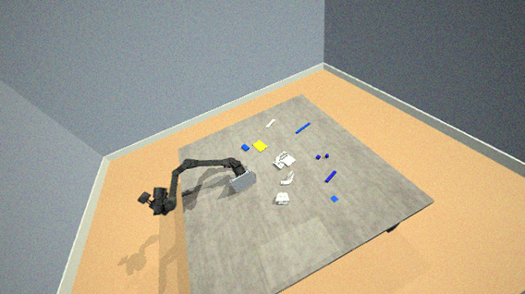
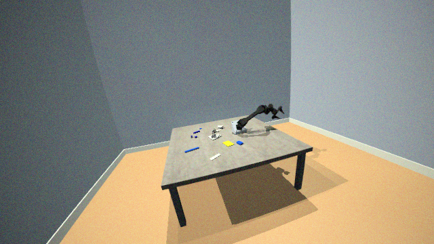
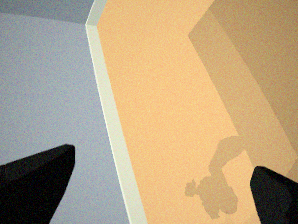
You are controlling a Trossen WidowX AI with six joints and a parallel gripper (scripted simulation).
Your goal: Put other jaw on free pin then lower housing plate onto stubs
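A white base [image 1: 289,160] [image 2: 215,137] lies near the middle of the table, with a pale jaw-like part on it; pins, stubs and gear teeth are too small to make out. A loose curved white part [image 1: 287,179], seemingly the other jaw, lies apart from it in the top view. A white blocky part [image 1: 282,197] [image 2: 220,127], seemingly the housing plate, lies beyond that jaw. My gripper [image 1: 150,205] [image 2: 279,113] [image 3: 165,166] is open and empty. It hangs past the table edge, over the floor, far from all these parts.
The arm's grey base [image 1: 244,183] [image 2: 234,127] stands on the table [image 1: 225,270] [image 2: 190,169]. A yellow square [image 1: 260,145] [image 2: 228,144], a blue block [image 1: 245,147] [image 2: 239,143], a white bar [image 1: 270,123] [image 2: 215,156], a blue bar [image 1: 303,127] [image 2: 192,150] and several smaller blue pieces lie around.
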